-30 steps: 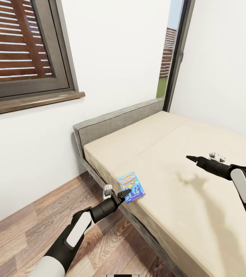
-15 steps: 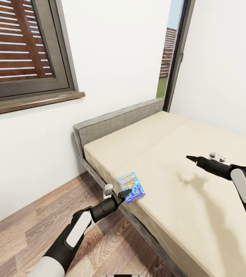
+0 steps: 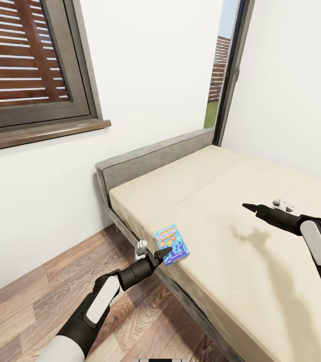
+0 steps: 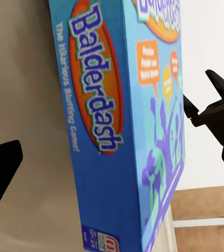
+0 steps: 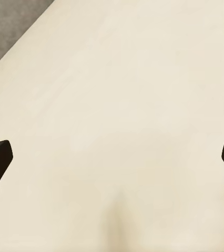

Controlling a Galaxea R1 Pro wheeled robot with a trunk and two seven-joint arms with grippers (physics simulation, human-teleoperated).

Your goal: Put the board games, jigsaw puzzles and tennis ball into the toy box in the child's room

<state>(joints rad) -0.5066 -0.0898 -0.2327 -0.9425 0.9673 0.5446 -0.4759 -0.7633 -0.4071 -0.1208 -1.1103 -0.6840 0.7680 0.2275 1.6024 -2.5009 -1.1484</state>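
The left pincer (image 3: 164,251) straddles the blue board game (image 3: 172,245) at the bed (image 3: 230,201) edge, spread wide, presumably lining up a grasp; the right pincer (image 3: 246,205) hovers over the mattress, also spread, holding nothing.

Blue "Balderdash" board game (image 3: 172,245) at mattress edge.

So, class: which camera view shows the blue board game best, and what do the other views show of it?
The left wrist view: the blue board game sits between the open left gripper fingers, its "Balderdash" title readable. The head view shows it small at the bed edge; the right wrist view looks at bare mattress.
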